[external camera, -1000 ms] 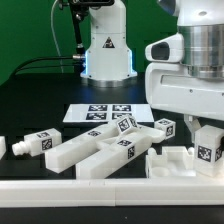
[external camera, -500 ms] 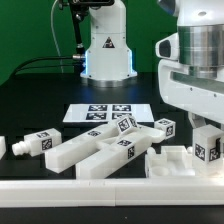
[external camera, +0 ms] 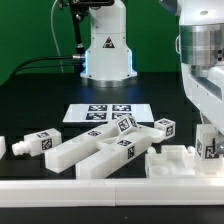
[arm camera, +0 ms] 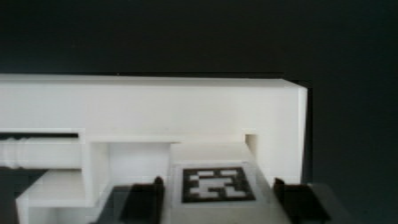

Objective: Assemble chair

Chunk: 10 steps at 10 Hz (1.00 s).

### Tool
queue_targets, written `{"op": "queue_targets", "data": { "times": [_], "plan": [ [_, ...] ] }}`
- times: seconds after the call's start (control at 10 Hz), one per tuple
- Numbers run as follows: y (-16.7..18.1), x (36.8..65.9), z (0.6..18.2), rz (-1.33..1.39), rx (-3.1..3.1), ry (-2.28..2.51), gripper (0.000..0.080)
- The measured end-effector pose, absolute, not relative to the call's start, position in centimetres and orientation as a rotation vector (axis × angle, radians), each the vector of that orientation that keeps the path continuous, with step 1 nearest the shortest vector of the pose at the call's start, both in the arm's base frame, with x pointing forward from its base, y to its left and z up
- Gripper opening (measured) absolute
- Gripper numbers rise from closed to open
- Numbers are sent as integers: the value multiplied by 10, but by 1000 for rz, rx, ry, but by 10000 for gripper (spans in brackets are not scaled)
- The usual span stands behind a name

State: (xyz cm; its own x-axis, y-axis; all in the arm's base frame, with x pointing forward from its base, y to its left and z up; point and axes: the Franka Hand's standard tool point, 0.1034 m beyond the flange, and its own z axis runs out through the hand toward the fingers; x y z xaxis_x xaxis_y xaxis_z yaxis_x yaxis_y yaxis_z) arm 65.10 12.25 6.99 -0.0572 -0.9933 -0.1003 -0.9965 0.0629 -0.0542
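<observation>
Gripper (arm camera: 210,198) clamps a tagged white cube (arm camera: 214,180) over the black table (external camera: 40,100), green wall (external camera: 25,30) behind.

A robotics lab: a robot arm's base (external camera: 105,50) with a warning-triangle sticker stands at upper middle on a black tabletop (external camera: 40,105). Cables (external camera: 42,64) trail before a green backdrop (external camera: 25,30). The marker board (external camera: 100,112) and each white chair piece (external camera: 40,142) carry printed square tags.
</observation>
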Motion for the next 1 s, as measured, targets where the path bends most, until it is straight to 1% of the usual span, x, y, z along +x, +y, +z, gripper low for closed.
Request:
{"op": "queue_targets", "data": {
  "times": [0.1, 0.4, 0.5, 0.6, 0.7, 1.0],
  "plan": [
    [123, 651, 70, 51, -2011, 2267, 284],
    [123, 651, 70, 50, -2028, 2251, 285],
    [123, 651, 70, 48, -2061, 2221, 475],
    [122, 654, 71, 42, -2083, 2196, 609],
    [122, 654, 71, 29, -2228, 2049, 637],
    [120, 653, 69, -10, -2608, 1542, 647]
  ]
}}
